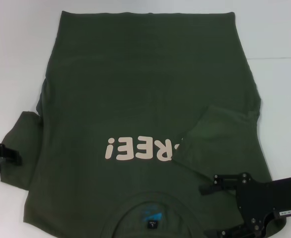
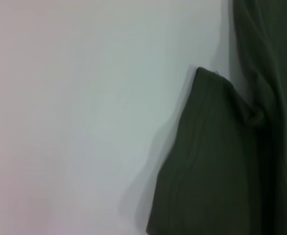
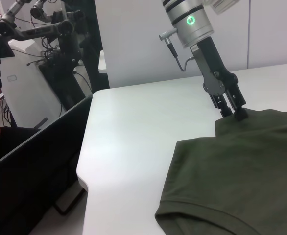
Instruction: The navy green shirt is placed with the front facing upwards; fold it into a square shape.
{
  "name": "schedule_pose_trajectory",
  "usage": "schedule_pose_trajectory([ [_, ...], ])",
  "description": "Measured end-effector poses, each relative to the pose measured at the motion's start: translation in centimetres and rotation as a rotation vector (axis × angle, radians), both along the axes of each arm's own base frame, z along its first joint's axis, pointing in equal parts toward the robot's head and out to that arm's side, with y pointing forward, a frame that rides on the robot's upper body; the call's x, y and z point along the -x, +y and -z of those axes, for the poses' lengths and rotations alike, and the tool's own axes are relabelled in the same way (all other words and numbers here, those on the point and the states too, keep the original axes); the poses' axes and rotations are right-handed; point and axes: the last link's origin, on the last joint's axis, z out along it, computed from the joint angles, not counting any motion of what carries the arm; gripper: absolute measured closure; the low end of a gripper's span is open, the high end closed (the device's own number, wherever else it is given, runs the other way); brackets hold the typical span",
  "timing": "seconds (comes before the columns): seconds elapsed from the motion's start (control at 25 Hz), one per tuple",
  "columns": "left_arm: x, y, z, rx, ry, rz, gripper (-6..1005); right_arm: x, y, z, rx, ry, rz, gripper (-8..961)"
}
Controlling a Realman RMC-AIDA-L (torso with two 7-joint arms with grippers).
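The right gripper [image 1: 211, 210] is nearest to the robot, at the bottom right of the head view, over the near right part of the navy green shirt [image 1: 145, 99]; its two black fingers stand apart and point toward the collar side, with nothing between them. The shirt lies flat on the white table [image 1: 16, 59] with the front up, the collar [image 1: 150, 215] close to the robot and the hem at the far side. Just beyond the collar the pale pink "FREE!" print [image 1: 140, 148] is seen upside down. The right sleeve [image 1: 212, 134] is folded inward over the chest and it covers the first letter of the print. At the left edge the left gripper [image 1: 6, 157] is at the tip of the left sleeve [image 1: 19, 144], which is spread outward on the table. In the right wrist view this gripper [image 3: 231, 111] has the fingers still apart on the edge of the sleeve cloth, low at the table surface
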Motion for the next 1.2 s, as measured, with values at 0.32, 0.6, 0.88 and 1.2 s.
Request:
schedule_pose_trajectory([
  [0.32, -0.09, 0.15, -0.05, 0.002, 0.008, 0.006, 446, 0.05, -0.02, -0.06, 0.002, 0.004, -0.002, 58],
  [0.6, -0.10, 0.18, -0.03, 0.004, 0.013, 0.010, 721, 0.02, -0.01, -0.12, 0.001, 0.004, 0.000, 83],
  [0.88, -0.16, 0.16, 0.18, 0.029, 0.039, 0.034, 900, 0.01, 0.00, -0.14, 0.001, 0.005, 0.004, 84],
  [1.2, -0.46, 0.30, 0.67, 0.043, 0.083, 0.080, 924, -0.02, -0.02, -0.13, 0.001, 0.004, 0.007, 84],
])
